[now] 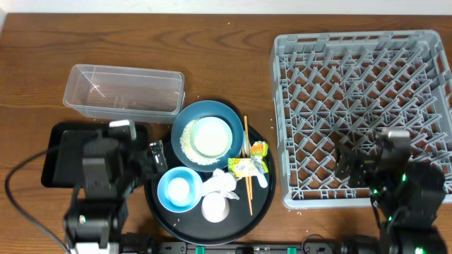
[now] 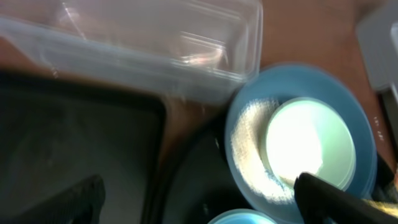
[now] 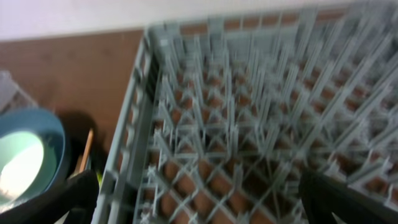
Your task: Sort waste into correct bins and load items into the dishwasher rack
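Observation:
The dark-blue dish [image 1: 227, 114] sits on a round black tray [image 1: 263, 200] and holds the pale-green bowl [image 1: 210, 136] and loose rice [image 1: 189, 141]. In front of it are the light-blue bowl [image 1: 168, 192], a white cup [image 1: 215, 207], a crumpled napkin [image 1: 222, 182], wrappers [image 1: 244, 167], chopsticks [image 1: 247, 162] and a spoon [image 1: 263, 176]. My left gripper [image 1: 154, 156] [image 2: 202, 205] is open and empty over the round tray's left edge, beside the dish [image 2: 360, 143] and rice [image 2: 249, 137]. My right gripper [image 1: 353, 166] [image 3: 202, 199] is open and empty over the front left of the dishwasher rack [image 1: 364, 113] [image 3: 236, 124].
The clear tub [image 1: 123, 92] [image 2: 155, 43] stands at the back left. The flat black tray [image 1: 56, 152] [image 2: 74, 137] lies in front of it, partly under my left arm. The rack holds nothing. The table's front edge is close behind both arms.

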